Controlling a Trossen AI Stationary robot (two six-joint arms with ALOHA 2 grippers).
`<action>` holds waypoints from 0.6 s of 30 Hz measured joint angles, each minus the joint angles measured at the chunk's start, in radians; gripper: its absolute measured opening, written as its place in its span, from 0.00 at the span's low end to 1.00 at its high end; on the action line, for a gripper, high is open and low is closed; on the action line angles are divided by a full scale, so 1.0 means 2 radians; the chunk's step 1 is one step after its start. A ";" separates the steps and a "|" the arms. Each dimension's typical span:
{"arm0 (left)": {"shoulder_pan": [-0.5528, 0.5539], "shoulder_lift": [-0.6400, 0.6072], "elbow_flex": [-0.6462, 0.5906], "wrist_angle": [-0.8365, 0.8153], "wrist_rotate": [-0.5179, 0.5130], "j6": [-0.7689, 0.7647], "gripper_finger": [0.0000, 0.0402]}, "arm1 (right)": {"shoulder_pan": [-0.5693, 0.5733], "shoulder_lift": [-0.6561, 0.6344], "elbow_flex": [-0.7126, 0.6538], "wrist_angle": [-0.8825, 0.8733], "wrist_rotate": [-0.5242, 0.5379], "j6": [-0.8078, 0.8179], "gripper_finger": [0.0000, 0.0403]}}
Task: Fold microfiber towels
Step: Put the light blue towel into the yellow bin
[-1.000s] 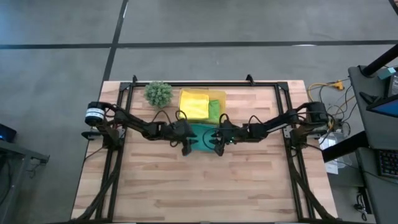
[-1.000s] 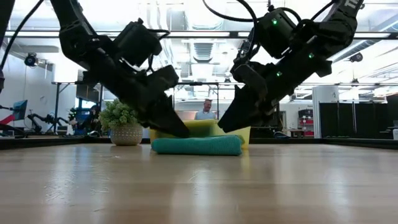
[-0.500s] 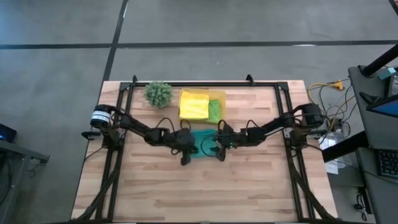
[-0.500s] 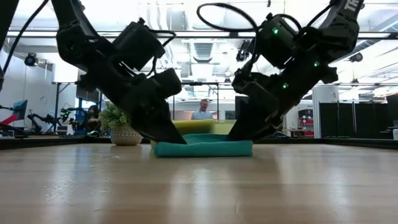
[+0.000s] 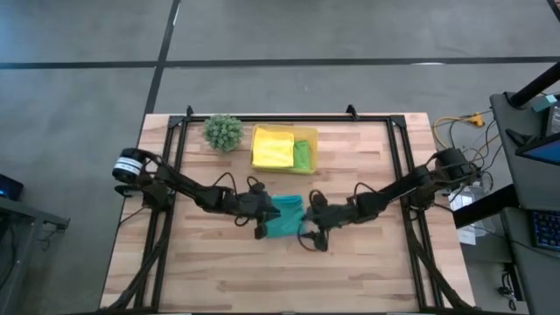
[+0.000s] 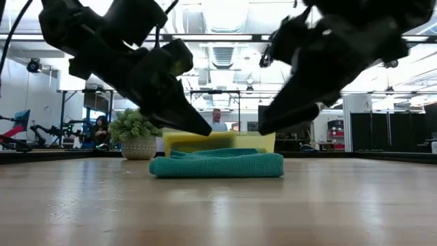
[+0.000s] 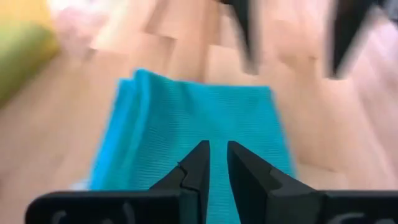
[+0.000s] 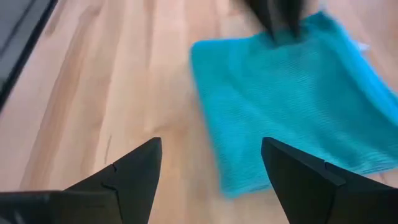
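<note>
A teal towel (image 5: 284, 216) (image 6: 217, 165) lies folded flat on the wooden table, near its middle. My left gripper (image 5: 260, 229) (image 7: 216, 152) hangs shut just above the towel's left end, clear of it in the low view (image 6: 205, 130). My right gripper (image 5: 311, 238) (image 8: 211, 155) stands open above the towel's right end (image 6: 263, 128), with nothing between its fingers. A folded yellow towel (image 5: 273, 146) and a lime green towel (image 5: 302, 156) lie in the yellow tray (image 5: 308, 133) at the back.
A small spiky green plant in a pot (image 5: 223, 131) (image 6: 136, 133) stands left of the tray. Black frame rails (image 5: 171, 175) run along the table's left, right and far sides. Bare wood lies toward the near edge. A person (image 6: 217, 121) is seen in the room behind.
Both grippers have moved toward the table's near edge, and the teal towel has slid that way with them, still folded flat. Half a second ago their fingertips rested at the towel's two ends. Now both have risen off it.
</note>
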 joint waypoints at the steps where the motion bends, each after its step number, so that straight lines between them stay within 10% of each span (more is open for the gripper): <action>1: 0.005 0.000 0.000 -0.001 -0.007 0.003 0.10 | 0.009 0.000 0.000 -0.003 0.002 -0.009 0.67; 18: 0.066 0.052 0.001 -0.040 -0.002 -0.008 0.10 | 0.020 0.024 0.050 -0.101 0.064 -0.281 0.66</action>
